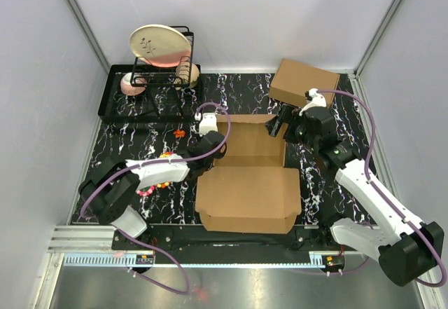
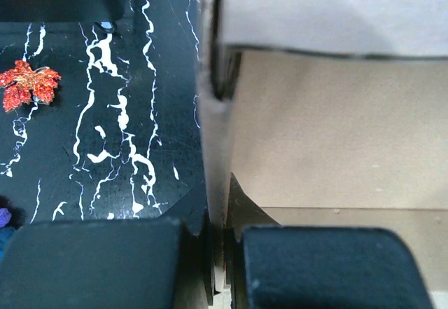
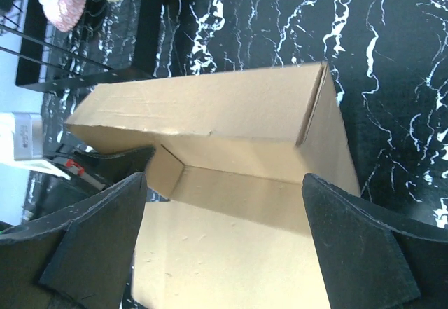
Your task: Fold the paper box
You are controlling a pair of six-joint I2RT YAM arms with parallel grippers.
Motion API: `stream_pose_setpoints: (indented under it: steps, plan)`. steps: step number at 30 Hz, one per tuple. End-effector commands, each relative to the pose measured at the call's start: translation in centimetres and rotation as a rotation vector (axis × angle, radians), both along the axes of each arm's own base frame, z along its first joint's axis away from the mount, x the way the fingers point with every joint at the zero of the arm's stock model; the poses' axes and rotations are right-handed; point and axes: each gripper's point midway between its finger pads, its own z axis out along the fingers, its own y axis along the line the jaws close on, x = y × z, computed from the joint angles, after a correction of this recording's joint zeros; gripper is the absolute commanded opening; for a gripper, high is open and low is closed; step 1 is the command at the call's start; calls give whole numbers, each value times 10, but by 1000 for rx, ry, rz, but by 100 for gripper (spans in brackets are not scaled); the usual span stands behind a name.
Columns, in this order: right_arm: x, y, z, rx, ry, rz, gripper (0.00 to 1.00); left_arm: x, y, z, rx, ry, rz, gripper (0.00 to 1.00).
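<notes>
The box [image 1: 248, 183] lies part-folded mid bench [image 1: 126, 137], toward the near edge. The left fingers [image 2: 98, 263] are clamped on its left wall; the right fingers [image 3: 357, 246] stand wide apart at its far right corner.

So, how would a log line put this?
left jaws: shut on paper box left wall | right jaws: open at its far-right corner | fold: partway

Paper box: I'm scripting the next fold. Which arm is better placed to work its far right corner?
Right, most likely. The right gripper hangs open at that corner of the paper box, free to close. The left gripper is shut on the box's left wall, probably steadying it.
</notes>
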Motion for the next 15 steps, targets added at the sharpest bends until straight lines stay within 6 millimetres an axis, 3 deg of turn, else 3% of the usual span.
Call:
stream_pose_setpoints:
  steps: [1,11,15]
  plan:
    - [7,2,28,67,-28,-30,97,7,10,-10,-11,-103,85,0]
    - [26,-30,15,-22,-19,-154,97,3,17,-19,-25,-254,80,0]
    - [31,-31,19,5,-36,-129,95,1,21,-17,23,-282,65,0]
